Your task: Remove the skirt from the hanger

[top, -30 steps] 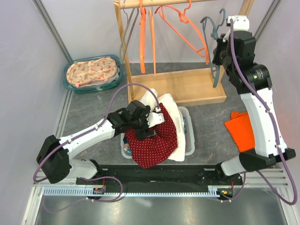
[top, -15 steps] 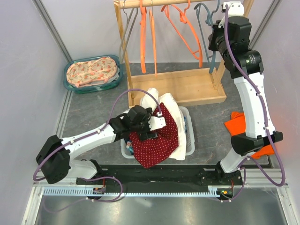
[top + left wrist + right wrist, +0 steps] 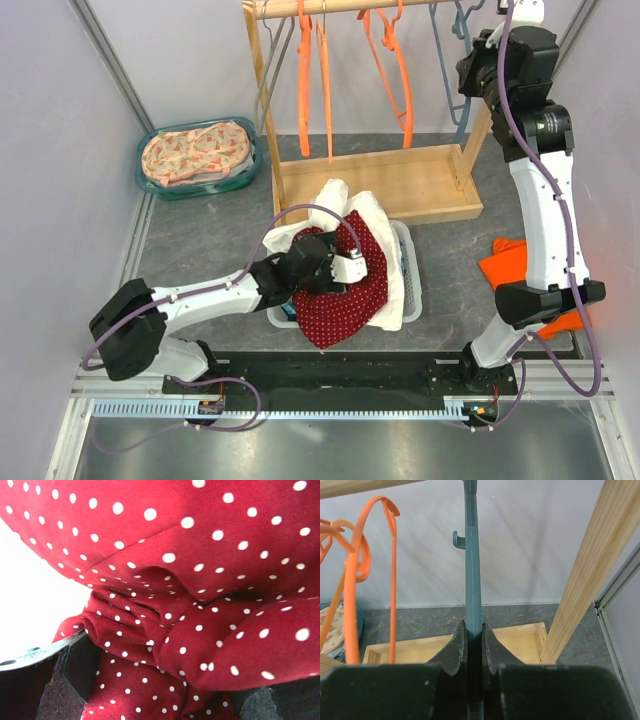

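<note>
While right end effector (image 3: 472, 628) pinches teal hanger (image 3: 471, 555), left end effector (image 3: 350, 268) spread over skirt (image 3: 345, 305) in basket (image 3: 413, 285).

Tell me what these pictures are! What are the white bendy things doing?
They are two robot arms on a table. The big picture looks down from above; the other two come from cameras on the wrists. The left hand is open over a red dotted skirt in a white basket; its camera sees almost only skirt. The right hand pinches a teal hanger by the wooden rack, where orange hangers hang. An orange cloth and a tray of flowery cloth lie nearby.
</note>
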### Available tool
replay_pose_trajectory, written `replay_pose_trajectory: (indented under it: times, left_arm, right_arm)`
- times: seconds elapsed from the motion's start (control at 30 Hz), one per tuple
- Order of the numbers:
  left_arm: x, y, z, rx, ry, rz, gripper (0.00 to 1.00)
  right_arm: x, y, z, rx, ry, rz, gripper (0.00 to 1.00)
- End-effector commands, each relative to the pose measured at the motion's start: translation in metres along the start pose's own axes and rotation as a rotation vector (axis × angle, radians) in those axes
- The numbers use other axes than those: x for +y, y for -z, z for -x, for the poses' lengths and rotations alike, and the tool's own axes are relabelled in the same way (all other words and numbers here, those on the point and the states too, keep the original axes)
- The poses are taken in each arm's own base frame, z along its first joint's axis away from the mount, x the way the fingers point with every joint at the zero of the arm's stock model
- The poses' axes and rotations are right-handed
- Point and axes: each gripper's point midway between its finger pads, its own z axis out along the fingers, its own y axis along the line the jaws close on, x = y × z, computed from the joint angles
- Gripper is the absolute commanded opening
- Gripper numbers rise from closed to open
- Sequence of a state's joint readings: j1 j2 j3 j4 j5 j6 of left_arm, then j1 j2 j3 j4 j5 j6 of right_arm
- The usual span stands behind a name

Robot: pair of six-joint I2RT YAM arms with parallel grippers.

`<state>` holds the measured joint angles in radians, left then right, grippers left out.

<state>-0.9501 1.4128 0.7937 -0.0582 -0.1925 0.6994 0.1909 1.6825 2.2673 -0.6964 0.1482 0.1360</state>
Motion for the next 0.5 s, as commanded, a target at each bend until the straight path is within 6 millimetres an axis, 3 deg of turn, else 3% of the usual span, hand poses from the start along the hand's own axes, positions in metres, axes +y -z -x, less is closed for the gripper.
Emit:
replay_pose_trajectory:
  times: [0.0,0.17,0.3,0.43,0.47]
  left_arm:
    - [-0.066,0.005,-0.084,0.239,-0.217,-0.201,1.0]
    - [-0.079,0.023,-0.087,0.216,-0.243,-0.266,1.0]
    - [-0.071,0.031,-0.077,0.202,-0.21,-0.257,1.0]
    - [-0.029,0.043,-0.037,0.182,-0.081,-0.152,1.0]
    - [-0.011,0.054,-0.014,0.152,-0.03,-0.13,1.0]
  right_arm:
    - [0.0,-0.007,0.028,-0.093,-0.059,0.041,0.0]
    - [0.0,-0.027,0.012,-0.053,-0.077,0.056,0.0]
    - [0.0,-0.035,-0.004,-0.02,-0.077,0.058,0.0]
    - [0.0,-0.037,-0.014,0.003,-0.083,0.058,0.0]
    - [0.001,-0.037,-0.015,0.007,-0.086,0.06,0.0]
